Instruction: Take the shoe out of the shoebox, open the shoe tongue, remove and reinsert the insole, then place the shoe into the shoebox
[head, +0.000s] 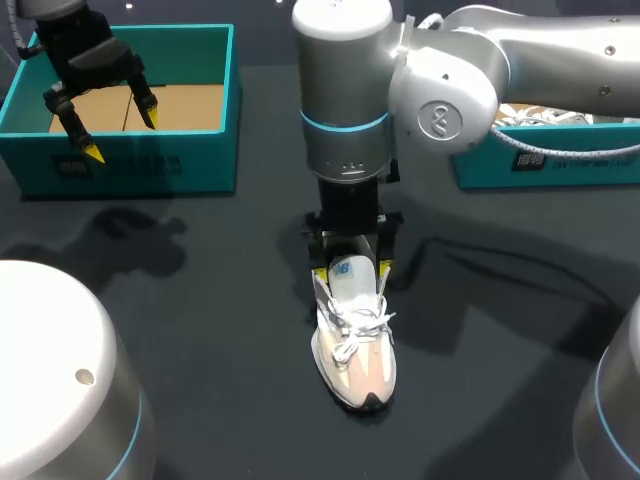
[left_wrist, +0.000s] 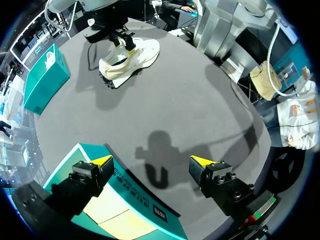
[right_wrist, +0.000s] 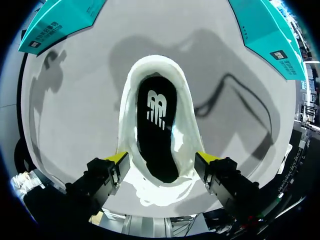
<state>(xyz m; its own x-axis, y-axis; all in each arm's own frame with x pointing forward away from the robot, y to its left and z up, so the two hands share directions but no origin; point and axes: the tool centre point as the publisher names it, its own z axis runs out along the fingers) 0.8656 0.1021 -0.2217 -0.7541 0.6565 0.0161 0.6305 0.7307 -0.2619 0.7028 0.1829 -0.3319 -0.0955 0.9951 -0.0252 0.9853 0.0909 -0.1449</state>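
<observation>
The white lace-up sneaker (head: 355, 350) stands upright on the dark grey tabletop (head: 200, 300), right about the middle, its toe pointing toward six o'clock. The right arm comes in from three o'clock and reaches over the centre, with its wrist straight above the shoe. The right gripper (head: 352, 272) points down onto the rear half of the sneaker. From the right wrist camera, the right gripper (right_wrist: 161, 157) has its yellow fingertips (right_wrist: 117, 157) pressed against the two outer sides of the sneaker's (right_wrist: 131, 100) collar, so it looks clamped on the shoe across the opening. Inside that opening lies the black insole with a white logo (right_wrist: 157, 130), flat in the shoe. The laces sit loosely over the front.

Over at ten o'clock sits the open teal cardboard shoebox (head: 130, 165), its brown cardboard floor showing. The left gripper (head: 120, 136) hangs above it with its fingers spread apart and nothing held. Seen from the left wrist camera, the left gripper (left_wrist: 151, 161) straddles the shoebox (left_wrist: 130, 195) wall, one finger over the inside and the other over the table. The sneaker (left_wrist: 135, 55) shows well ahead of it.

A second teal box (head: 560, 170) rests at two o'clock, partly behind the right arm.
</observation>
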